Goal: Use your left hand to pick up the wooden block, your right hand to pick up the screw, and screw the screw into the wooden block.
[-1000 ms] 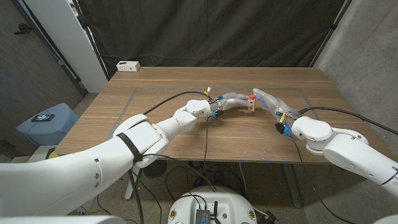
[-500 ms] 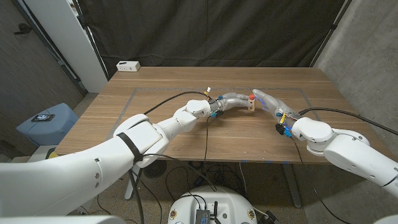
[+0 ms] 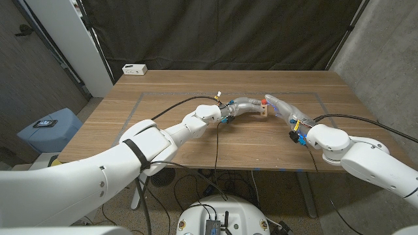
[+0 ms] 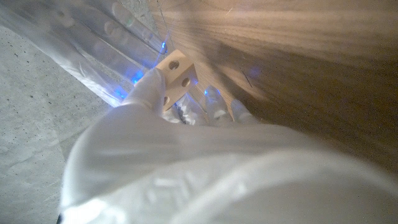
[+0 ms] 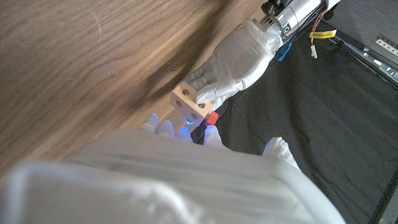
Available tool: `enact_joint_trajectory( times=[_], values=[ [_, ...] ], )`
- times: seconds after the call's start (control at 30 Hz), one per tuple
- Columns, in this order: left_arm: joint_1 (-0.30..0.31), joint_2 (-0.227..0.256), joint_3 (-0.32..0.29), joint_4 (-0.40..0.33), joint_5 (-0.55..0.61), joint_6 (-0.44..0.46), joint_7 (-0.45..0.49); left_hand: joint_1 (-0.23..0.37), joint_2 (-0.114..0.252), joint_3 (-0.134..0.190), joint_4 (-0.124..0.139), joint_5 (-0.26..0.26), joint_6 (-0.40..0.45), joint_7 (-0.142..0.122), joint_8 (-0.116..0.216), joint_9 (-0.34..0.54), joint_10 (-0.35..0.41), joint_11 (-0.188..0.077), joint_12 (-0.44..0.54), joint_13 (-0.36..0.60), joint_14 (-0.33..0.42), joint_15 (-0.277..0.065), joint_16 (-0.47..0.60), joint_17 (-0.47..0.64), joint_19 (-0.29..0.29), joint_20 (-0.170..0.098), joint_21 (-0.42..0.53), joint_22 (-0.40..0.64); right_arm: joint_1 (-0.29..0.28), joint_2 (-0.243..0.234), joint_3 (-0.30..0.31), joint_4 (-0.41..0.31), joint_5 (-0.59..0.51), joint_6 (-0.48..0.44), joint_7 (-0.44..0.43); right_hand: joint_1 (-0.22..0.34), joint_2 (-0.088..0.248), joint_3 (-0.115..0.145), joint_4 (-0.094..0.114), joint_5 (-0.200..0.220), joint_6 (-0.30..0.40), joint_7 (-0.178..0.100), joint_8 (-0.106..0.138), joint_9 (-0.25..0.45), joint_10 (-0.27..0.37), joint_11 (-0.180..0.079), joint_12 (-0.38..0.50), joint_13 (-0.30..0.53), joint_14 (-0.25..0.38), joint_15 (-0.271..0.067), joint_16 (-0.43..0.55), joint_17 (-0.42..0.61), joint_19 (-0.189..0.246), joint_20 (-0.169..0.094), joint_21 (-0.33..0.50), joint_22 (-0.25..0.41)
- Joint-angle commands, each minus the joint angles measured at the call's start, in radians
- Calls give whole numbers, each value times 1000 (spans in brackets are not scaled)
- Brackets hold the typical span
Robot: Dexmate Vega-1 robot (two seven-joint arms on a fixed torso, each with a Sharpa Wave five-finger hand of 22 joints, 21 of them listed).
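My left hand [image 3: 243,104] holds the small wooden block [image 3: 263,111] just above the table's middle. The block [image 5: 189,102] is pale with round holes, and the left hand [image 5: 239,57] grips it from the left side. A red-headed screw [image 3: 264,102] sits at the block's top. In the right wrist view the screw [image 5: 211,118] lies against the block, at the fingertips of my right hand [image 5: 186,174]. The right hand [image 3: 283,106] reaches in from the right, its thumb held apart from the screw. It does not grip the screw. The left wrist view shows the block [image 4: 176,76] beyond my left hand [image 4: 186,155].
The wooden table [image 3: 163,124] has bare room on both sides of the hands. A white power strip [image 3: 134,68] lies at its far left corner. Cables trail from both wrists. A black curtain hangs behind the table.
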Motion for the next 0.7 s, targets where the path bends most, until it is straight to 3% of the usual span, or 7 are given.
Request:
enact_joint_trajectory(
  times=[0.03,0.7],
  values=[
    [4,0,-1,0,-2,0,-4,-3,7,3,8,6,8,-3,3,3,4,1,6,1,11,-58,4,2,3,1,5,3,-10,-6,3,-18,2,-3,-1,-8,6,8,3,4,3,-2,6,3,-179,5,5,4,-201,0,6,3,1,4,6,3],
    [0,-4,1,7,-2,-2,-6,-3,7,4,8,7,11,0,4,3,2,3,6,1,11,-59,3,2,3,1,5,3,1,0,-14,-23,8,6,16,-7,7,9,2,5,7,-2,7,3,-176,7,5,4,-200,1,6,3,3,3,7,3]
  ],
)
